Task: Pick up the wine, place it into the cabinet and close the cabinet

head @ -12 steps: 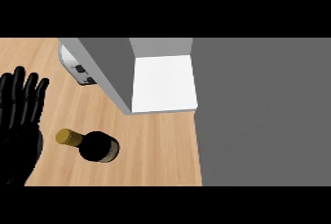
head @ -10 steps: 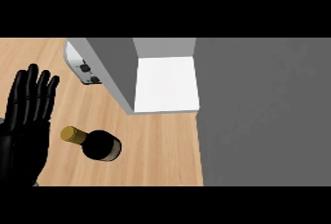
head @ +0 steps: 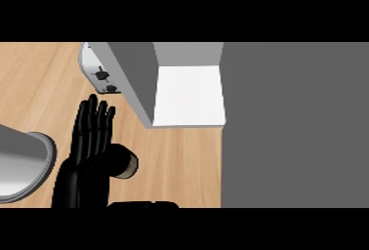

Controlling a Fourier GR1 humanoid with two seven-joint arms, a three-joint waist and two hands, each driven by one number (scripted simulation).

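The wine bottle (head: 128,164) stands on the wooden counter (head: 180,161), seen from above as a dark round body with a pale band. My left hand (head: 92,139) lies over its left side with fingers straight and pointing up the view, open. The hand hides the bottle's neck and cap. The cabinet (head: 189,95) is to the upper right, its white inside showing. Its grey left side wall stands close above my fingertips. Only a black sliver (head: 144,204) at the lower edge may belong to my right hand.
A pale rounded fitting with two dark knobs (head: 95,73) sits left of the cabinet. A grey forearm (head: 22,166) fills the left edge. The counter shows only to about the view's middle; right of it is the cabinet's open grey door (head: 296,127).
My left hand has moved right, from beside the bottle to over it, and now covers the neck and cap. The grey forearm has come into view at the left.
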